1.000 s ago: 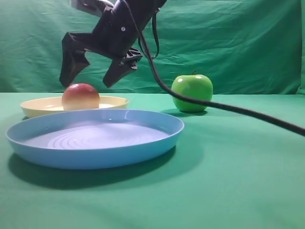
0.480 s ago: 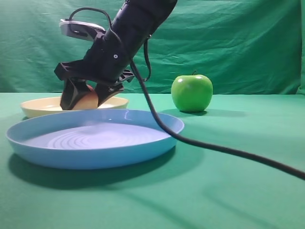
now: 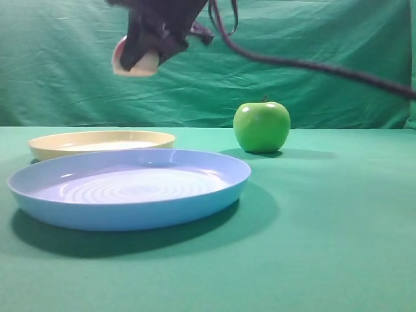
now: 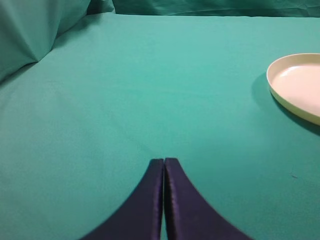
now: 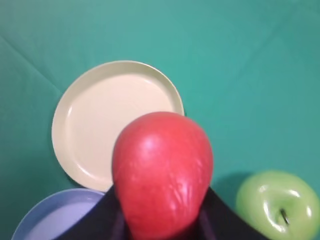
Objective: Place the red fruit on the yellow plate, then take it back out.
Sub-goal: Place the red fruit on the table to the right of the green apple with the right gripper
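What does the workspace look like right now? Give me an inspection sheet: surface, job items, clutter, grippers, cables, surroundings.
Surface: green cloth-covered table, flat, no spills seen.
Red fruit: red fruit held in the air above the table, off the plate.
Yellow plate: yellow plate holds nothing, sits behind the blue plate.
Clutter: blue plate in front, holding nothing; green apple upright on the cloth, to the right.
Grippers: right gripper raised, jaws shut on the red fruit; left gripper jaws shut, holding nothing, low over bare cloth.
Cables: black cable trails from the right arm, off the table.
Surroundings: green backdrop curtain; nothing else seen.
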You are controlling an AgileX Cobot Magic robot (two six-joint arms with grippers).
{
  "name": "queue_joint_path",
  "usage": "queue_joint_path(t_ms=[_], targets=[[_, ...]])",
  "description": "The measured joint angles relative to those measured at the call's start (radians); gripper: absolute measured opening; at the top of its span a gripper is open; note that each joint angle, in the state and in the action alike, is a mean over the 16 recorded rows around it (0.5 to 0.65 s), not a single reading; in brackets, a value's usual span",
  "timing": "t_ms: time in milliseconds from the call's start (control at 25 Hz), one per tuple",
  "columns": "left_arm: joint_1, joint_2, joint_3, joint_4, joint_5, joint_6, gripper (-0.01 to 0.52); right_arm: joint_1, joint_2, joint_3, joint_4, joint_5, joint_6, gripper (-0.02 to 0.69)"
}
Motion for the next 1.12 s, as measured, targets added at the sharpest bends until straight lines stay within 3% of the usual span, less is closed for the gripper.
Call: queue_joint_path(t_ms=[360,680,920,1120], targets=[[0.000,0.000,0.000,0.000,0.000,0.000,0.000,-0.150,-0.308,0.403,-0.071,-0.034,0.123,0.192],[0.000,0.000,0.000,0.000,0.000,0.000,0.000,-0.215,-0.489,0.889,-0.084,-0.301,0.132,0.192],[0.000,0.000,0.000,0.000,0.000,0.000,0.000,-0.223,-0.488,1.118,-0.095,-0.498,0.132,0.196],[0.000,0.000,0.000,0.000,0.000,0.000,0.000,-0.223,-0.438,1.206,-0.104,-0.615,0.131,0.274]])
